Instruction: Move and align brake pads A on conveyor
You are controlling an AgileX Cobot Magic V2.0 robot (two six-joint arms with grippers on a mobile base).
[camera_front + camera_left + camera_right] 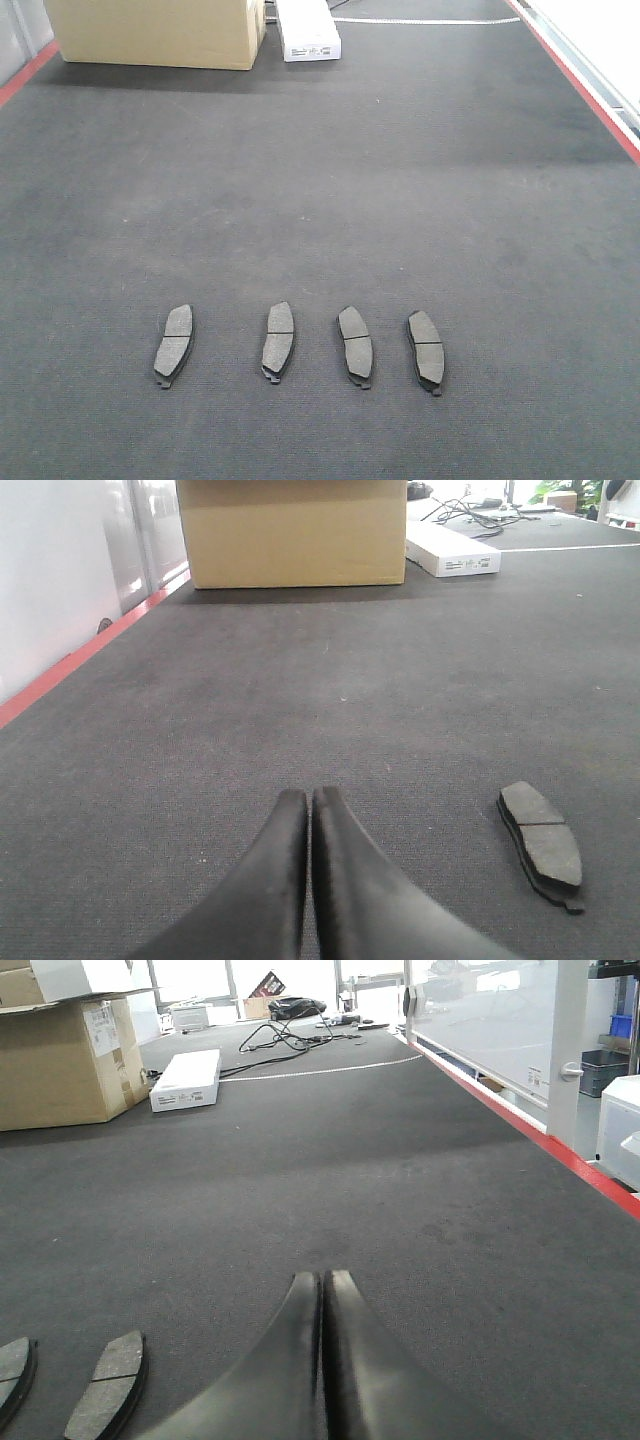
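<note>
Four pads (pixel 174 345) (pixel 278 341) (pixel 355 346) (pixel 426 351) — in a row on the near conveyor (pixel 330 190), apart, lengthwise. Far end: cardboard box (pixel 155 32), white box (pixel 308 32), cables (pixel 290 1030) — well clear of pads. Left gripper (pixel 311 805) and right gripper (pixel 323 1285): fingers pressed together, holding nothing.

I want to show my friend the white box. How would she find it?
Look to the far end of the dark conveyor, where a big brown cardboard box stands. Right beside it, toward the middle of the belt, lies the white box. It is long, flat and white, far lower than its cardboard neighbour, and nothing like the four grey brake pads at the near end.
</note>
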